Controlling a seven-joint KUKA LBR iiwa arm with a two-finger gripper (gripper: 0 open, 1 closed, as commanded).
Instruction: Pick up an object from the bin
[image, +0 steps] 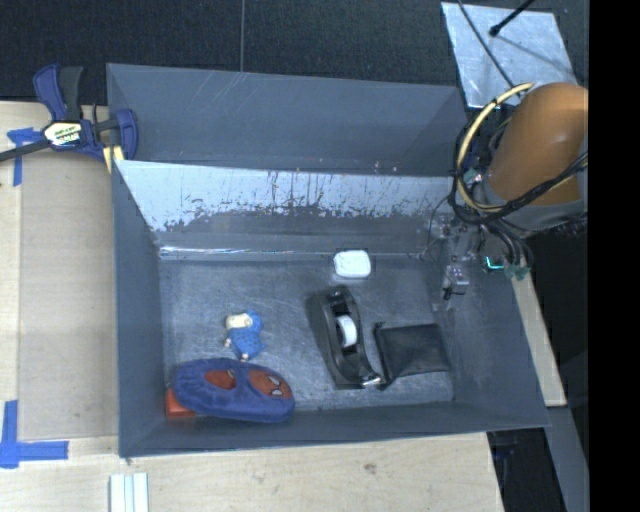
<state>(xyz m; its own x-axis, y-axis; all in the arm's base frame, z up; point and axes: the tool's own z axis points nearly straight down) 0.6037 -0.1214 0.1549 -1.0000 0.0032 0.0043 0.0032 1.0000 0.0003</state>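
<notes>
1. Pincer (455, 285): hangs by the right wall of the bin (300, 130), toward the back right corner, over bare floor. Whether it is spread or pressed together cannot be told.
2. Black flat pouch (412, 352): the nearest item and the likeliest pick, just in front of the pincer. It lies flat, apparently as dropped, slightly skewed to the walls, with no marked long axis.
3. Black tape dispenser (345, 338): lies against the pouch's left edge, long axis running back to front.
4. Blue slipper (232, 388): front left corner, well apart.

Dim light, perhaps overhead; pale glare on back wall of bin (300, 195)
</notes>
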